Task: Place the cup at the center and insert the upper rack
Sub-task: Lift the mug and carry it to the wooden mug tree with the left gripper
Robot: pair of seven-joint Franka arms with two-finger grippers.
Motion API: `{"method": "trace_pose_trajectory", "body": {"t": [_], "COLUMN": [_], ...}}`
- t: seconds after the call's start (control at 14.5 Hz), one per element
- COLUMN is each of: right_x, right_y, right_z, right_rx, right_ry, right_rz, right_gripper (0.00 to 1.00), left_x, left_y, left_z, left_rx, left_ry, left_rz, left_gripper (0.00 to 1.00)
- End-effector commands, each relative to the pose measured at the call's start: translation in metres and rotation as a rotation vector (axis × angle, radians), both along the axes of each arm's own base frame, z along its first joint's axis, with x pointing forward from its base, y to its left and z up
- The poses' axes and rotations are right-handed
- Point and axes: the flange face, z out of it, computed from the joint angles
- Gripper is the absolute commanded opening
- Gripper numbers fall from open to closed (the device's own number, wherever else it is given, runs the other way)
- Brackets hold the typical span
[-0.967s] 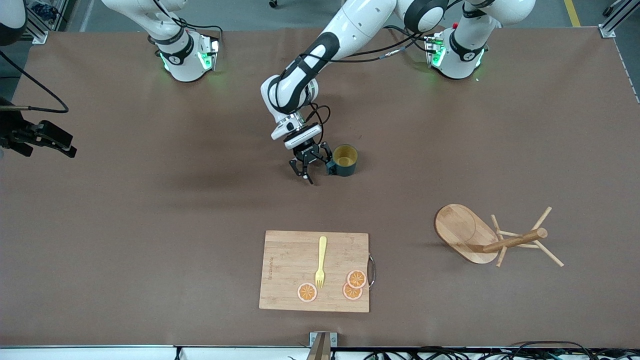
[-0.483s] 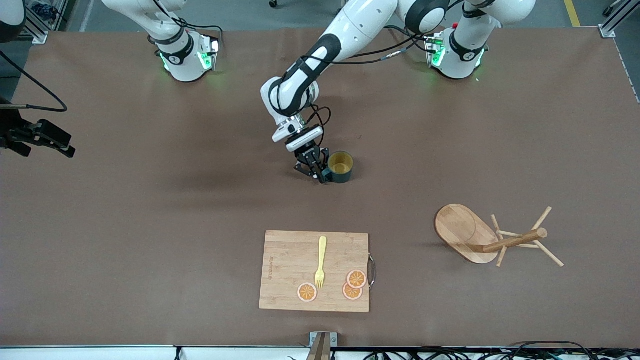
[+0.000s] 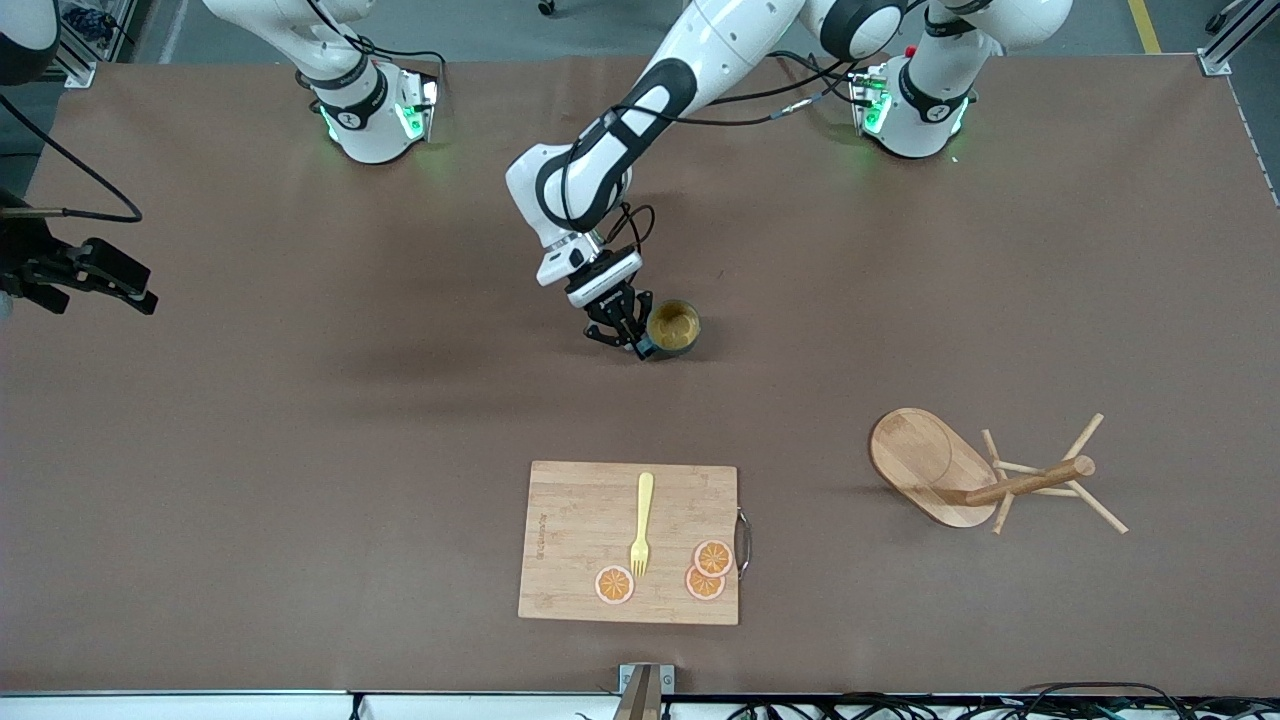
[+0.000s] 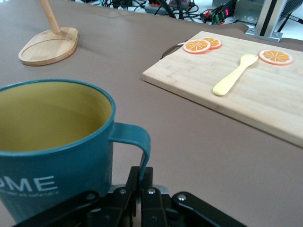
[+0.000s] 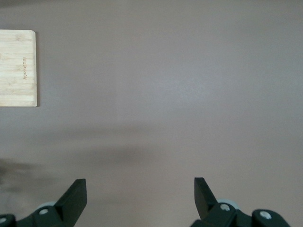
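- Cup point(image 3: 673, 328), teal with a mustard-yellow inside, was seen near the middle of the table point(image 3: 300, 420), farther from the front camera than the cutting board point(image 3: 580, 520).
- It was held by the left gripper point(image 3: 628, 335), whose fingers were closed narrowly on the small side handle point(image 4: 135, 142); the grip was shown close up in the left wrist view.
- Whether the cup was resting on the table or raised just off it could not be told.
- A handle-only hold was judged risky: the cup could swing or tip about the pinch if moved quickly, and it could topple if released while tilted.
- The upper rack point(image 3: 985, 480) was seen standing upright toward the left arm's end of the table, its oval base flat on the table and its post and pegs above it, well apart from the cup.
- It was judged that the rack already stood upright, and that its thin pegs could catch under a careless grasp.
- The right gripper point(image 5: 140, 196) was held wide open and empty over bare table at the right arm's end, its arm waiting.
- A fork point(image 3: 642, 524) and orange slices point(image 3: 712, 558) lay on the cutting board, clear of the work.
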Motion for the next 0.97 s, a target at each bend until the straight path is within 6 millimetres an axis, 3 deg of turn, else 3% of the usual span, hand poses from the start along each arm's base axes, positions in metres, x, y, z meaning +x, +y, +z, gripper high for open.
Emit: {"method": "trace_pose_trajectory", "body": {"t": [0.0,0.14,0.35,0.62,0.9], "right_x": [0.001,0.0,0.001,0.001,0.001], "right_y": [0.001,-0.001,-0.002,-0.002,-0.003], "right_z": [0.001,0.002,0.001,0.001,0.001], "right_rx": [-0.014,-0.014,-0.013,-0.013,-0.013], "right_ry": [0.007,0.005,0.007,0.007,0.007], "right_rz": [0.01,0.005,0.003,0.003,0.002], "right_gripper": [1.0,1.0,1.0,1.0,1.0], "left_x": [0.025,0.042,0.077,0.126,0.168], "left_y": [0.009,0.018,0.043,0.092,0.145], "left_z": [0.052,0.074,0.137,0.204,0.255], "left_rx": [-0.073,-0.131,-0.287,-0.442,-0.623], "left_ry": [0.111,0.2,0.315,0.441,0.515], "left_rz": [0.028,0.062,0.165,0.222,0.288], "left_gripper": [0.0,0.0,0.0,0.01,0.0]}}
